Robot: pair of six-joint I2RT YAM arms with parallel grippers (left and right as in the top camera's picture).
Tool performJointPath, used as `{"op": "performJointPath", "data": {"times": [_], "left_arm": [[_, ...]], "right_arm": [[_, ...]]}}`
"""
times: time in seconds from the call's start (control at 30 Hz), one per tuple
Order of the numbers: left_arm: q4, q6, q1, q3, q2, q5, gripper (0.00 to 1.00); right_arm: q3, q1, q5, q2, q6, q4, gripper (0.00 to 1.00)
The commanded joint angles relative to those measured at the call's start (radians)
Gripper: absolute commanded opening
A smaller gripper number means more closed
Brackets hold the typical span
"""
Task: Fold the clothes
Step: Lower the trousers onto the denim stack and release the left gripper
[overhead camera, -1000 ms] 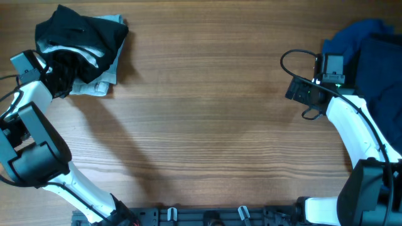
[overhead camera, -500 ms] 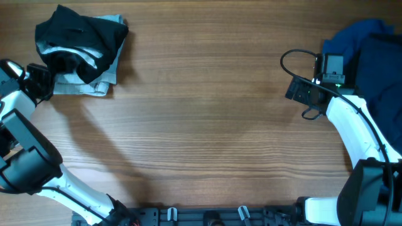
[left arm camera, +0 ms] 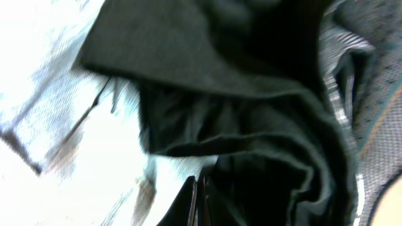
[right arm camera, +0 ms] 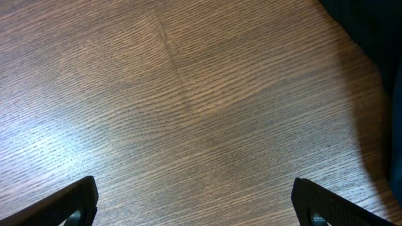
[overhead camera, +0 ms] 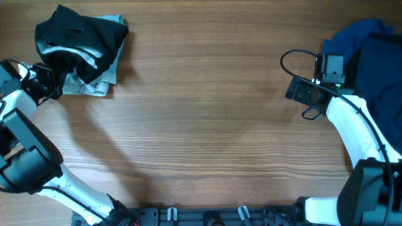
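Note:
The clothes lie in two heaps. At the far left, black shorts (overhead camera: 78, 39) with a whitish waistband rest on a pale blue garment (overhead camera: 94, 85). Dark blue garments (overhead camera: 370, 53) are piled at the right edge. My left gripper (overhead camera: 49, 83) is shut at the left rim of the left heap, against the black cloth. In the left wrist view its fingers (left arm camera: 197, 202) are pressed together, with black shorts (left arm camera: 264, 125) to the right and the pale garment (left arm camera: 56, 94) to the left; no cloth shows between them. My right gripper (overhead camera: 294, 93) (right arm camera: 200, 204) stands open over bare wood.
The wooden table (overhead camera: 201, 125) stretches between the two heaps. A black cable (overhead camera: 292, 59) loops off the right wrist. Both arm bases and a rail sit along the front edge (overhead camera: 207, 216).
My left gripper drew back leftward out of the black shorts, then edged a little right toward the heap again. The shorts' lower left fold shifted. The right arm has not moved.

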Motion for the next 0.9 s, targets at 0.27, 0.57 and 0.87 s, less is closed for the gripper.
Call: {"op": "performJointPath", "data": {"times": [0.27, 0.57, 0.87], "left_arm": [[0.033, -0.013, -0.101, -0.006, 0.019, -0.18, 0.04], [0.083, 0.021, -0.122, -0.006, 0.029, -0.341, 0.04], [0.185, 0.192, -0.111, -0.006, 0.029, -0.532, 0.04]], "right_arm": [[0.008, 0.001, 0.018, -0.01, 0.002, 0.002, 1.0], [0.008, 0.001, 0.018, -0.01, 0.002, 0.002, 1.0], [0.008, 0.001, 0.018, -0.01, 0.002, 0.002, 1.0]]}}
